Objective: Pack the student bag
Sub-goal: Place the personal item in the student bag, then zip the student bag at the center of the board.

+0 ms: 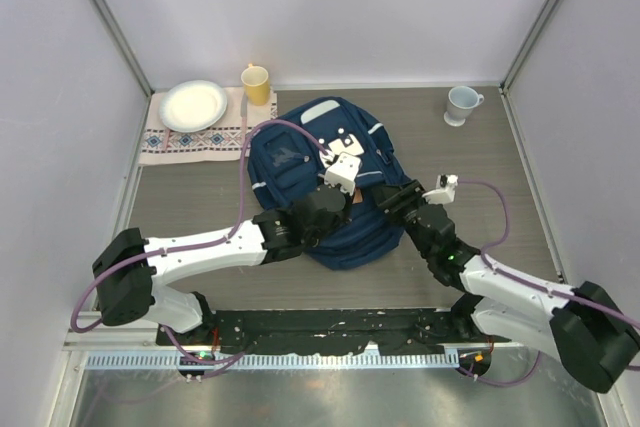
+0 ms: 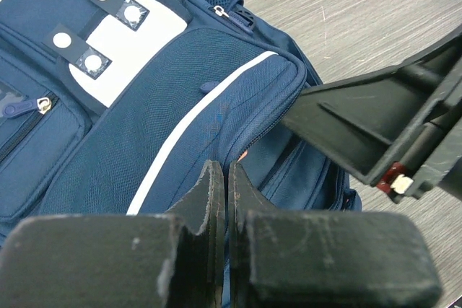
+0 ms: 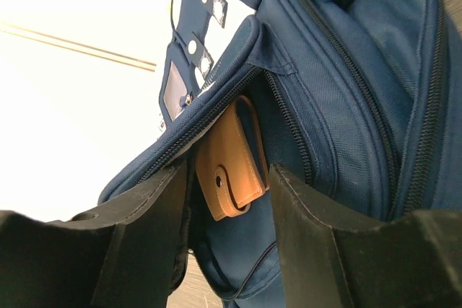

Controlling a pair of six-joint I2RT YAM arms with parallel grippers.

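The navy student bag point(image 1: 300, 162) lies flat in the middle of the table, its white buckled flap point(image 2: 137, 41) facing up. My left gripper point(image 2: 226, 169) is shut, its tips pinching the upper edge of an unzipped side pocket. In the right wrist view that pocket point(image 3: 289, 128) gapes open. A tan leather wallet point(image 3: 234, 156) sits inside it, just past my right gripper point(image 3: 231, 171). The right gripper is open, its fingers on either side of the wallet and clear of it. In the left wrist view, the right gripper point(image 2: 375, 128) shows beside the pocket.
A white plate point(image 1: 194, 105) rests on an embroidered cloth point(image 1: 185, 139) at the back left, with a yellow cup point(image 1: 256, 84) beside it. A pale mug point(image 1: 461, 104) stands at the back right. Enclosure walls ring the table.
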